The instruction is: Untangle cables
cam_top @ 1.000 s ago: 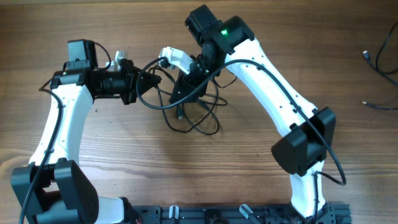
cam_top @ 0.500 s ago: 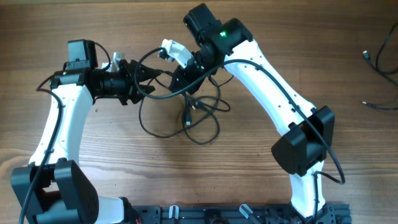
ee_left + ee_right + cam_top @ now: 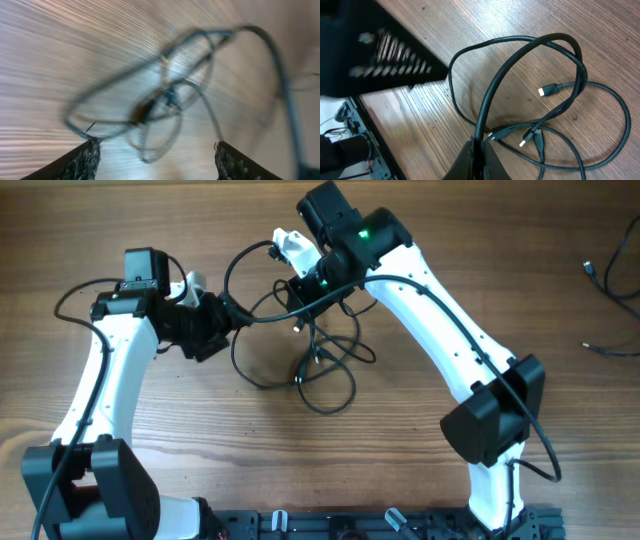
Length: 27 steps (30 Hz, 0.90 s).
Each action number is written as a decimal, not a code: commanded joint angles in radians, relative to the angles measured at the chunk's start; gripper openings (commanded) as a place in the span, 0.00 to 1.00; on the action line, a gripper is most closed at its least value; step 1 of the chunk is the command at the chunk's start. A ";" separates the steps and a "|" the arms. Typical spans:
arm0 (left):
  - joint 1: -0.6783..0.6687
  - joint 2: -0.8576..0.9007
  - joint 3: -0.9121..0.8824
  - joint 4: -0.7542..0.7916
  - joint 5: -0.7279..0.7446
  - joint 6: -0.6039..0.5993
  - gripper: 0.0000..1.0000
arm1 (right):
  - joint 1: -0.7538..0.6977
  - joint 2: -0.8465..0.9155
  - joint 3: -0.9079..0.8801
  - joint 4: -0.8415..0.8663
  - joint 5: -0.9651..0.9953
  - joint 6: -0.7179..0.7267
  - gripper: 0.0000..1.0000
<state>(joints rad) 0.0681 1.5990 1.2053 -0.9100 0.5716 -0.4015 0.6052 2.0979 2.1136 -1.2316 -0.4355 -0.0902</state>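
- Table (image 3: 400, 480): brown wood, its grain running left to right in the overhead view.
- Black rail (image 3: 350, 525): along the table's near edge.
- Light: even and diffuse, with a pale sheen on the wood in the left wrist view.

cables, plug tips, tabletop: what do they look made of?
The cables: likely a rubber or PVC jacket, black with a slight sheen, bending in smooth loops. The plug tips: probably metal, bright and silvery. The tabletop: wood or wood-look laminate, brown with straight grain lines; cannot tell which.
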 commanded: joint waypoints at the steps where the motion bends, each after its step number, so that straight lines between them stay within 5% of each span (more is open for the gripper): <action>1: 0.002 0.006 0.005 0.000 -0.223 0.144 0.75 | -0.005 -0.038 0.014 -0.013 0.011 -0.013 0.04; 8: 0.002 0.083 0.005 0.003 -0.228 0.280 0.72 | -0.018 -0.065 0.014 -0.024 -0.104 -0.068 0.04; 20: 0.000 0.241 0.005 0.062 -0.107 0.285 0.53 | -0.094 -0.141 0.014 -0.060 -0.352 -0.107 0.04; 23: -0.019 0.264 0.005 0.093 -0.108 0.277 0.45 | -0.094 -0.165 0.014 -0.066 -0.380 -0.118 0.04; 27: -0.071 0.314 0.005 0.172 -0.195 0.120 0.39 | -0.094 -0.219 0.014 -0.068 -0.413 -0.119 0.04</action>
<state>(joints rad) 0.0299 1.8721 1.2053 -0.7681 0.4355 -0.1658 0.5076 1.9491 2.1136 -1.2980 -0.7795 -0.1852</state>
